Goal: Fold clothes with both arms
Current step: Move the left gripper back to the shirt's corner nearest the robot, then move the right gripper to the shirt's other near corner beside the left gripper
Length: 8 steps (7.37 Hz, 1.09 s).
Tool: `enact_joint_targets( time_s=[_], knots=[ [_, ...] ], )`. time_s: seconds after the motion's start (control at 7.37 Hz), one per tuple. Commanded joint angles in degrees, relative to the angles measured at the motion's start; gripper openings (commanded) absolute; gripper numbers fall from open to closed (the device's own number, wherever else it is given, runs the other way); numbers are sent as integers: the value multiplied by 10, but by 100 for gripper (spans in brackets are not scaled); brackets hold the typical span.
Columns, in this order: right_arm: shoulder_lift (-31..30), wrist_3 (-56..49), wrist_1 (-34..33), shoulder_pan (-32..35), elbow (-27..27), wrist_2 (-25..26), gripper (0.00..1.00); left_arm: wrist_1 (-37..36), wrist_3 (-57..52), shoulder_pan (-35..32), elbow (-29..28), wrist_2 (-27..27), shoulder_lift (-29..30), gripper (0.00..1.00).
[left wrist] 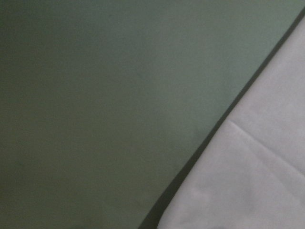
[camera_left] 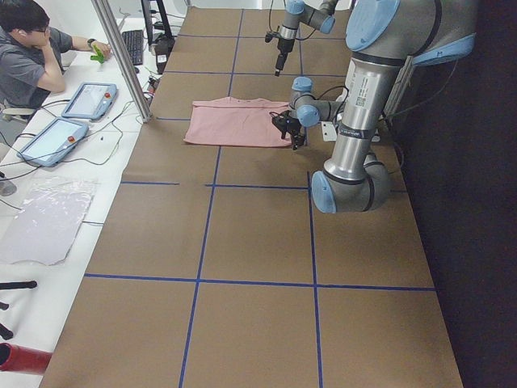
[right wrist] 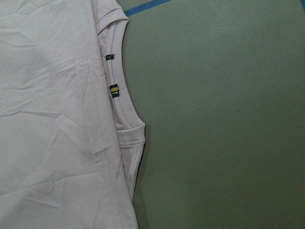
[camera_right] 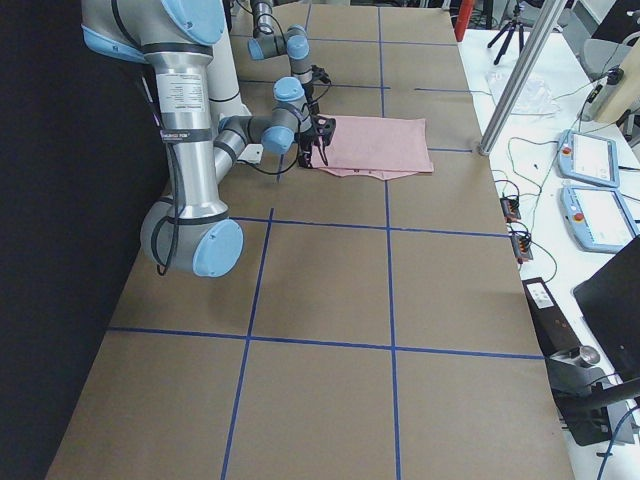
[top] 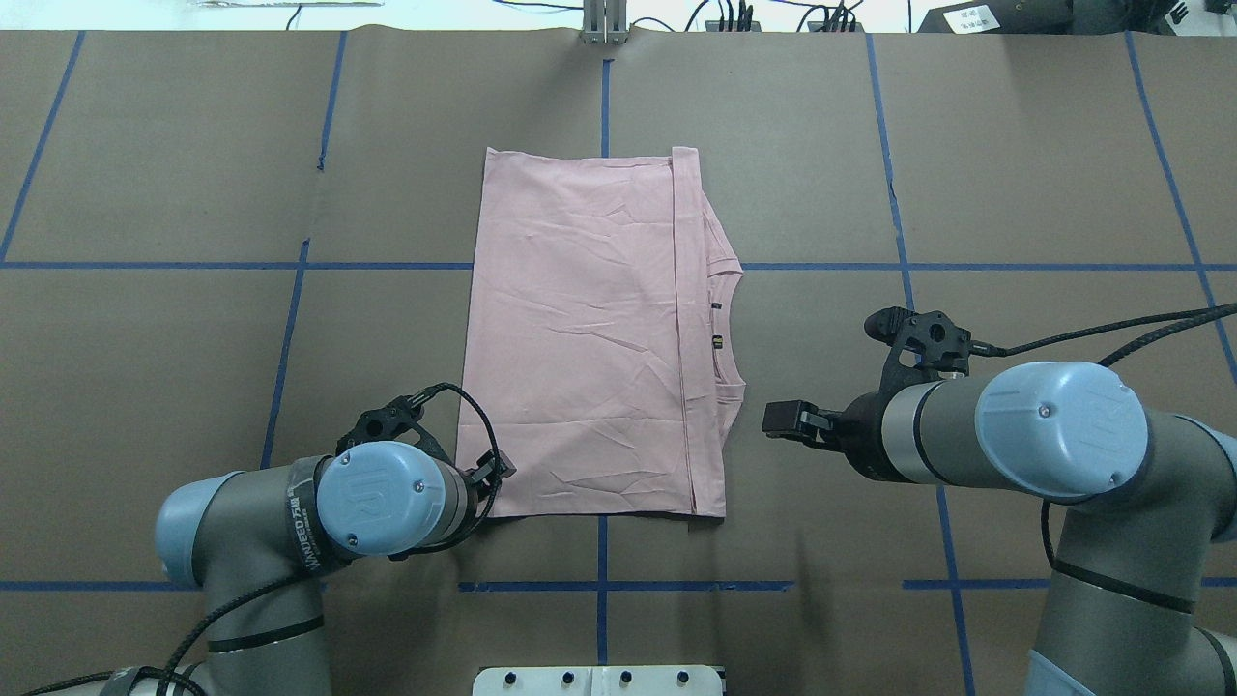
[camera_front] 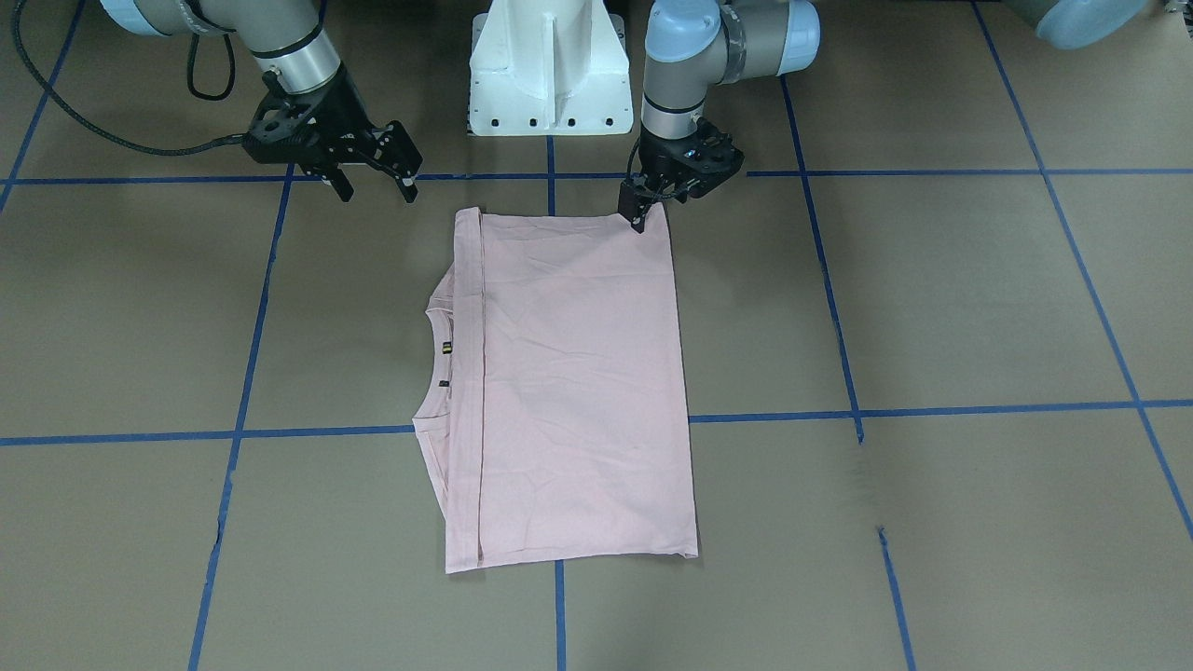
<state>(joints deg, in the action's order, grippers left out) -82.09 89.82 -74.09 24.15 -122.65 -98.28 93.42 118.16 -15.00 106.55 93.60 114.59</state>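
Overhead exterior, L→R. L gripper (camera_front: 640, 222): down at near-L corner of shirt (top: 580, 329), tips at the hem. From across the table only one dark tip shows, and from above my wrist hides the rest. L wrist cam gives just cloth edge + table (top: 193, 406), v. close. My L jaws are still open, and no cloth is gripped in them yet. Can't tell if they've started to close.

Shirt: flat, centre of table, folded to a long rectangle, plain side up, creased. Collar (top: 723, 329) strip sticks out along its R edge.

R gripper (camera_front: 377, 194): jaws wide apart, nothing in them, over bare table beside the collar side, clear of cloth.

Risks (est.):
- If L lifts alone, the R corner drags → rectangle skews, folded flap slides open.
- L pinch may take top layer only → layers split.
- R landing on collar strip instead of corner → crooked fold.
- L tips low, could scrape table.
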Motion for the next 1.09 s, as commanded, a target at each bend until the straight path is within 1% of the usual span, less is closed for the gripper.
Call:
enact_joint_targets(
  time_s=[0.0,0.27,0.41,0.68,0.95],
  knots=[
    [0,0,0,1,0,-1,100,-1,14,1,2,1,4,62],
    [0,0,0,2,-1,-1,100,-1,14,1,6,0,2,13],
    [0,0,0,1,-1,-1,100,-2,12,1,7,1,2,0],
    [-1,0,-4,1,0,-2,100,-2,4,1,10,3,4,0],
    [1,9,-6,-8,17,-2,100,-2,-19,1,14,0,1,0]
  ],
)
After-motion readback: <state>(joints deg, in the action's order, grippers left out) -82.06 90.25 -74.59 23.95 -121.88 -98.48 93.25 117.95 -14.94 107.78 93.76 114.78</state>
